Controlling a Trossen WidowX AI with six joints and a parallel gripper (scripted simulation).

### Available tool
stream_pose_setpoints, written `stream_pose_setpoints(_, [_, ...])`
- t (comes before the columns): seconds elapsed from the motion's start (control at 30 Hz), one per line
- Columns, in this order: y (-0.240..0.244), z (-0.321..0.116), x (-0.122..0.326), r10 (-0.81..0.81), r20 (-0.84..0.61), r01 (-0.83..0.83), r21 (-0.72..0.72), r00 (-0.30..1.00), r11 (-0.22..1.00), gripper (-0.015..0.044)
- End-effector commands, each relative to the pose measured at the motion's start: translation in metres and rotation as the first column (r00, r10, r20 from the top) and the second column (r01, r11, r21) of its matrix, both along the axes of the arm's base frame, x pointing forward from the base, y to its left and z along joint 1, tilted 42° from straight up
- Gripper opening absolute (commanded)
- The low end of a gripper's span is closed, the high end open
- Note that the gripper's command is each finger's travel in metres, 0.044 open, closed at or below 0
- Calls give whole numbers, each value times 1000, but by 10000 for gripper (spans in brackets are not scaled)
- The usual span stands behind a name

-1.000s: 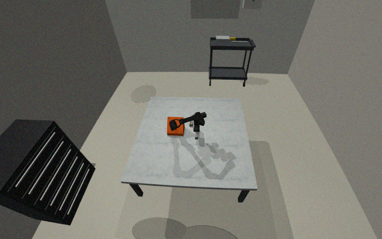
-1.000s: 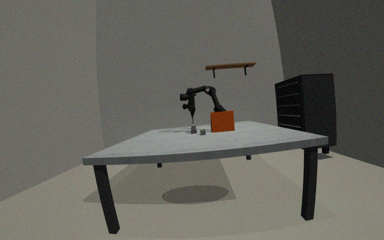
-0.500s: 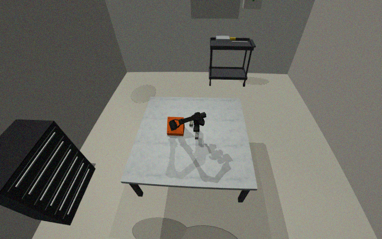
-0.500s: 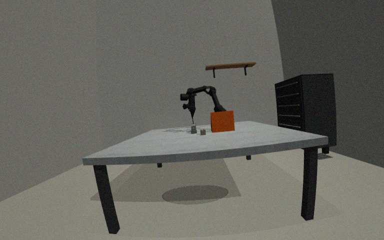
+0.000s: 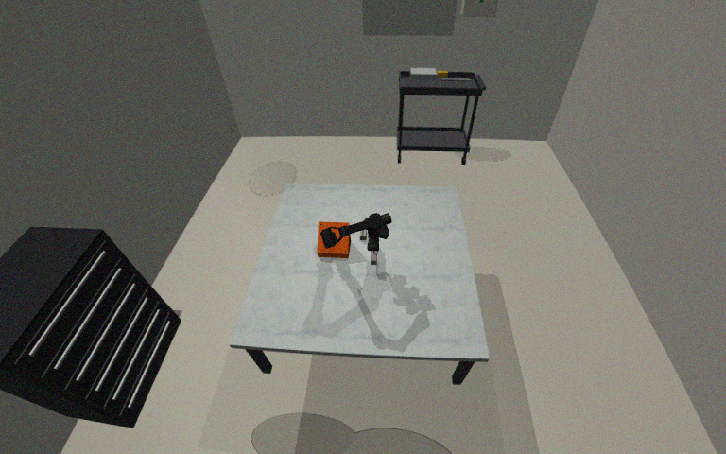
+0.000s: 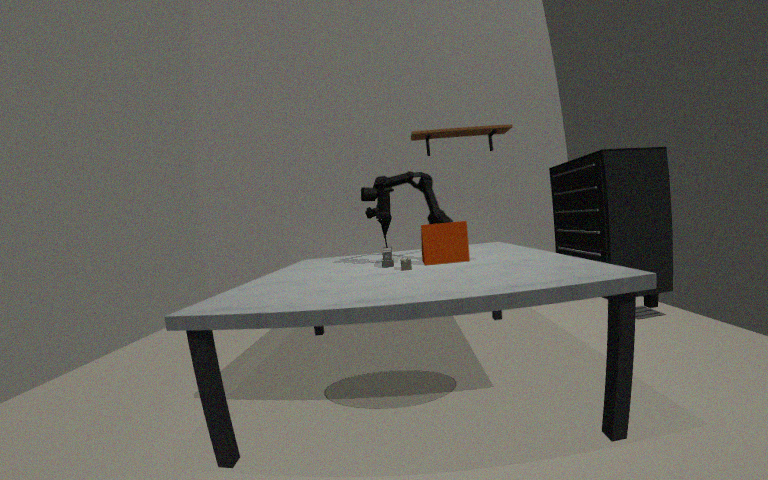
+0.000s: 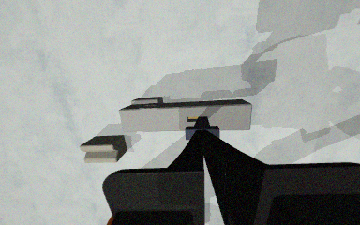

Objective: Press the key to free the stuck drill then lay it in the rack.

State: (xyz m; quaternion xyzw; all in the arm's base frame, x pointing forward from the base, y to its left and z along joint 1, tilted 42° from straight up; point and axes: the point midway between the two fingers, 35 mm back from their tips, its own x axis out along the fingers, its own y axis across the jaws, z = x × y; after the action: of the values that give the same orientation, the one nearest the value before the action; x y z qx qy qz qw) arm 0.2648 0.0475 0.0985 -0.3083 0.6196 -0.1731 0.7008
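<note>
A long grey block [image 7: 152,119] [image 5: 373,261] [image 6: 387,263] stands on the table. In the wrist view a dark blue piece [image 7: 214,133], probably the key, shows at its near side, with a thin yellow bit [image 7: 191,119] beside it that may be the drill. My gripper [image 7: 201,134] [image 6: 386,245] is shut with nothing between its fingers. Its tips point down at the dark blue piece and partly hide it; I cannot tell whether they touch it. A small grooved beige piece [image 7: 99,159] [image 5: 363,236] [image 6: 406,264], probably the rack, stands apart to the block's left in the wrist view.
The arm rises from an orange box [image 5: 334,253] [image 6: 445,243] on the pale table [image 5: 300,299] [image 6: 317,288]. A black drawer cabinet [image 5: 63,256] [image 6: 637,215] and a dark cart [image 5: 433,139] stand away from the table. A wooden shelf [image 6: 461,133] hangs on the wall.
</note>
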Motion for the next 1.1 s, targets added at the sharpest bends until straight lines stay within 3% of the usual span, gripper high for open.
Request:
stream_pose_setpoints(0.0, [-18,-11,-3,-38,-34,37,-33,999,999,0])
stream_pose_setpoints(1.07, [-26,-16,0,-38,-33,37,-34,999,999,0])
